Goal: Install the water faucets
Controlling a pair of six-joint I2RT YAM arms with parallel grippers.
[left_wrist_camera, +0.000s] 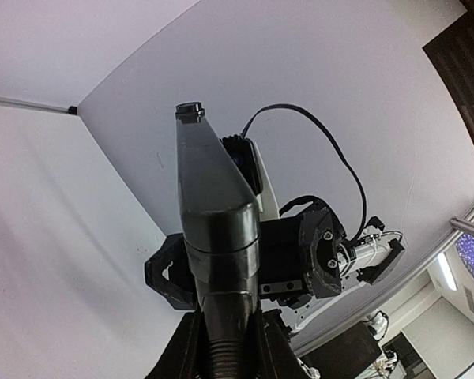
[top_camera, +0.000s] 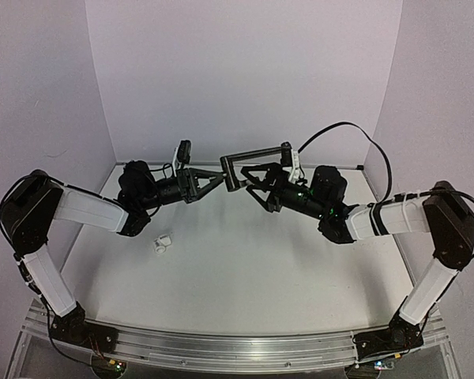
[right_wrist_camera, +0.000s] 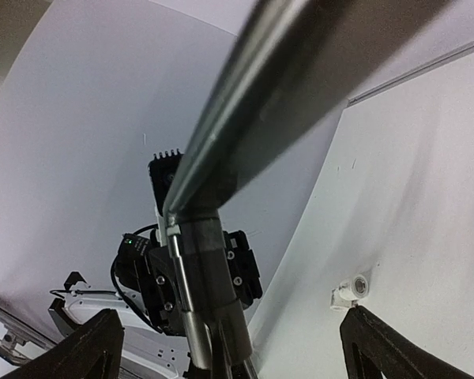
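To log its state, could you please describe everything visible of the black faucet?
The faucet is slim, black and metal-looking: a long thin bar with a short leg bent off one end, and that leg ends in a thread. It hangs in the air above the table, bar roughly level. The left gripper is shut on the threaded end; the right gripper stands open, a finger on either side.

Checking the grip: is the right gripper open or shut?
Open: the right gripper has its fingers wide apart, clear of the faucet.
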